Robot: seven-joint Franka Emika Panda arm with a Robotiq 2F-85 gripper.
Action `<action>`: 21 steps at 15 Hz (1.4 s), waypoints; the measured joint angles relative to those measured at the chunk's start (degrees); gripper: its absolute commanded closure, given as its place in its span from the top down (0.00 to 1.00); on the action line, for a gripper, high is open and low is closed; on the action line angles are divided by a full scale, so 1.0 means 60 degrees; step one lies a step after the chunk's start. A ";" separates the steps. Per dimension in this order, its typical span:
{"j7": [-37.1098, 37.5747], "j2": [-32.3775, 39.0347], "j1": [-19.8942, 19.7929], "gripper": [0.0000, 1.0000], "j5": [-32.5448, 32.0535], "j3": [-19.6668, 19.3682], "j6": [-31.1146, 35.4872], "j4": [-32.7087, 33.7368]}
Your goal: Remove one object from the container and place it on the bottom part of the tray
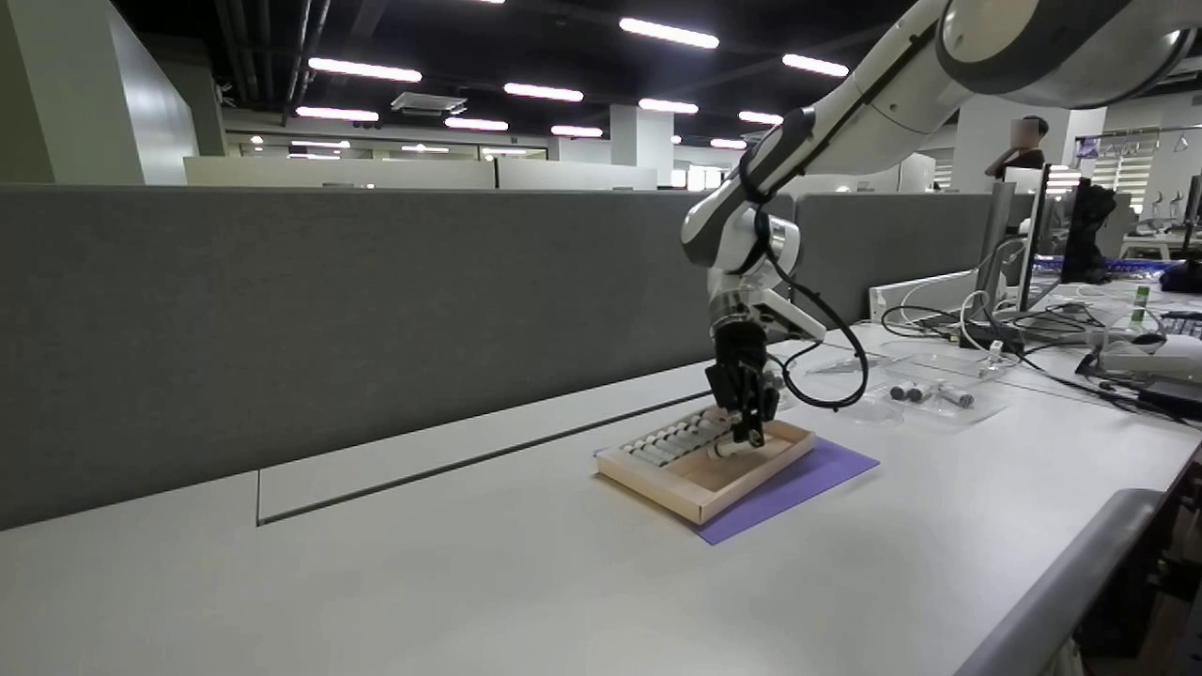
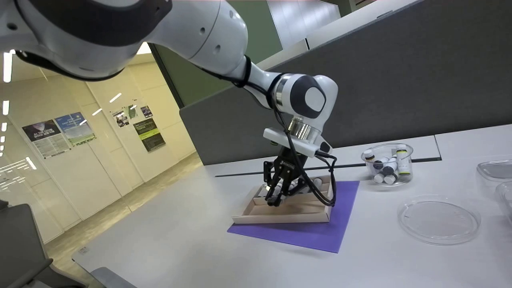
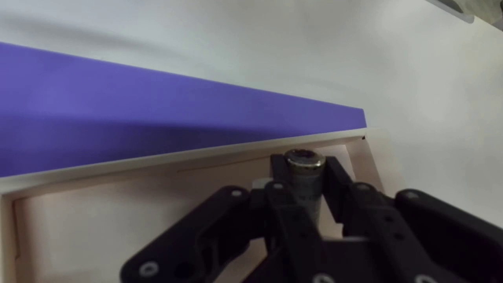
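Note:
The tan wooden tray (image 1: pixel 700 510) has two parts. Its far part holds a row of white vials (image 1: pixel 671 441). In an exterior view its long front wall (image 2: pixel 280 219) borders the bottom part. My gripper (image 1: pixel 751 434) is over that bottom part. In the wrist view my gripper (image 3: pixel 304 169) is shut on a vial (image 3: pixel 305 186) with a gold-rimmed end, one finger on each side. The vial lies nearly flat; I cannot tell if it touches the tray floor. The clear round container (image 2: pixel 370 170) holds several vials and stands right of the tray.
A purple sheet (image 2: pixel 344 216) lies under the tray. A round clear lid (image 2: pixel 439 220) lies on the table at the right. A clear shallow dish with several vials (image 1: pixel 956 397) stands beyond. A grey partition (image 1: pixel 376 319) runs behind; cables (image 1: pixel 995 329) and monitors are farther off.

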 measured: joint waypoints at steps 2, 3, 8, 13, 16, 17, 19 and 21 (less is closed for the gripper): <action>-0.0011 0.0024 0.0019 0.05 -0.0131 0.0000 0.0270 0.0001; -0.0029 0.0035 0.0035 0.05 -0.0199 0.0001 0.0397 0.0001; -0.0256 -0.0028 0.0165 0.05 -0.0610 0.0021 0.0540 -0.0007; -0.0648 -0.0067 0.0341 0.05 -0.1118 0.0025 0.1111 -0.0163; -0.0754 -0.0067 0.0455 0.05 -0.1427 0.0026 0.1900 -0.0419; -0.0754 -0.0107 0.0482 0.05 -0.1493 0.0026 0.1988 -0.0470; -0.0754 -0.0196 0.0522 0.46 -0.1594 0.0027 0.2130 -0.0610; -0.0754 -0.0282 0.0560 0.51 -0.1663 0.0027 0.2277 -0.0750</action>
